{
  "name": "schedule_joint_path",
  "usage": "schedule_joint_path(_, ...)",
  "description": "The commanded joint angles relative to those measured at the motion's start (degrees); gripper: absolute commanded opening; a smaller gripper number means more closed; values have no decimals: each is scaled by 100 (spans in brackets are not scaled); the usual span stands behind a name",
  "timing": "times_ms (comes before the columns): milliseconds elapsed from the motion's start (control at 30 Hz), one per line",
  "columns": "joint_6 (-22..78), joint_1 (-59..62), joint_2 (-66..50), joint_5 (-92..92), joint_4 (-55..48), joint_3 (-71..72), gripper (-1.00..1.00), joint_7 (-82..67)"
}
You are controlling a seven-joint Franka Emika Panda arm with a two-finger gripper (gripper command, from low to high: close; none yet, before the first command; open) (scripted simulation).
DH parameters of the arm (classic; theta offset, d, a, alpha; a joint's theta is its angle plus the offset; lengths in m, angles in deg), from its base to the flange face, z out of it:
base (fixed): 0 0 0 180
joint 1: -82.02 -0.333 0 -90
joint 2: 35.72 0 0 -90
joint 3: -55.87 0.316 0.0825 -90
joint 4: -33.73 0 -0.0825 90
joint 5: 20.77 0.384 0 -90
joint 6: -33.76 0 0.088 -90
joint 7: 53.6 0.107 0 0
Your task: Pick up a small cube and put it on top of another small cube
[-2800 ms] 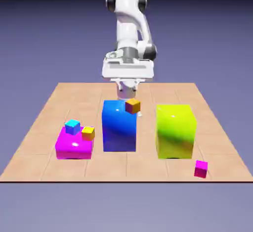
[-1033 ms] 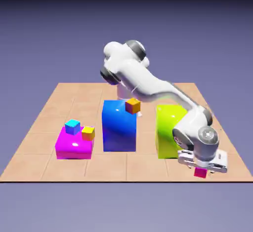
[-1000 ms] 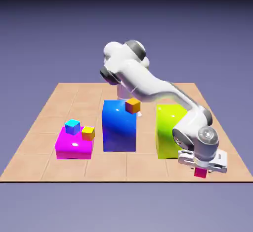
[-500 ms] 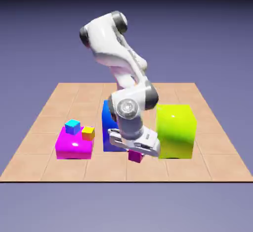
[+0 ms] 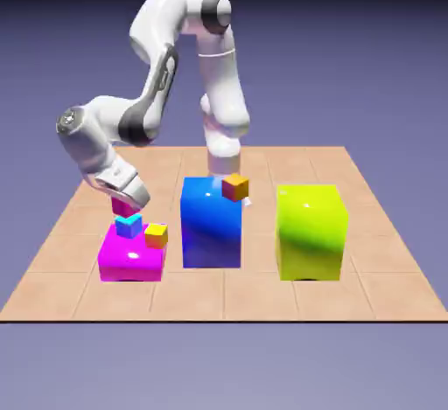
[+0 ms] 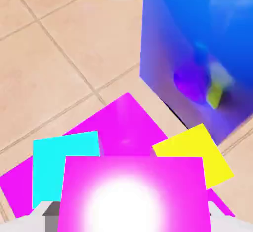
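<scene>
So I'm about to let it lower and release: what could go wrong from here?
The small magenta cube in the hand looks offset from the cyan cube in the hand view, so it might land off-centre and topple. The yellow-orange cube sits close beside the cyan one; the hand could nudge it.

The small pink cube (image 6: 131, 196) fills 6 o'clock, hiding part of the cyan cube (image 6: 57, 166) at 8. Yellow cube (image 6: 200, 159) at 4, blue block (image 6: 202, 53) at 2.
</scene>
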Motion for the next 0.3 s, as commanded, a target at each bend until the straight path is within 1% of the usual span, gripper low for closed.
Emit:
schedule_joint_path(0, 0, -86, 1, 16, 0, -1, -100, -5)
schedule_joint_path(133, -996, -130, -401, -241, 675, -67, -100, 201)
schedule_joint_path(167, -1031, -132, -415, -250, 699, -69, -100, 208)
schedule_joint_path(200, -1031, -132, -415, -250, 699, -69, 100, 208)
schedule_joint_path(233, -1031, -132, -415, -250, 699, -69, 100, 208)
schedule_joint_path(267, -783, -121, -315, -186, 531, -53, 100, 157)
